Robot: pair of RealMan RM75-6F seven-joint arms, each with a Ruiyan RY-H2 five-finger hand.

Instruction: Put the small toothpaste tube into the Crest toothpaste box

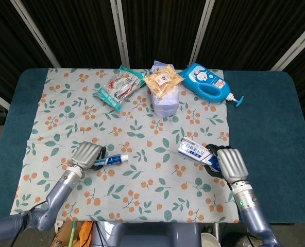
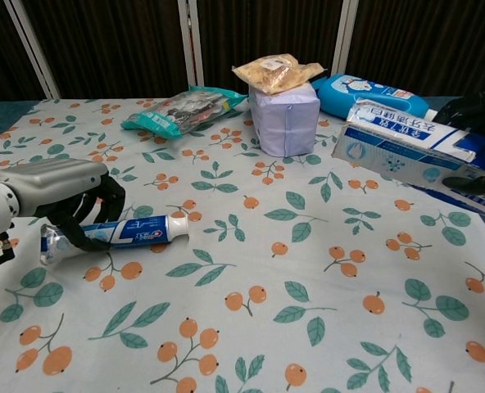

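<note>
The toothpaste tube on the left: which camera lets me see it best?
The chest view. There the toothpaste tube lies close and side-on, white cap to the right, with the left hand and its dark fingers wrapped round it. In the head view the tube is small, half hidden under that hand.

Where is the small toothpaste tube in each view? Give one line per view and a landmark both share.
Head view: the small toothpaste tube lies lower left, cap pointing right, under the left hand.
Chest view: the tube is at the left edge, the left hand curled around its middle, crimped end sticking out left.
Shared landmark: the pale purple pack at the cloth's far centre.
</note>
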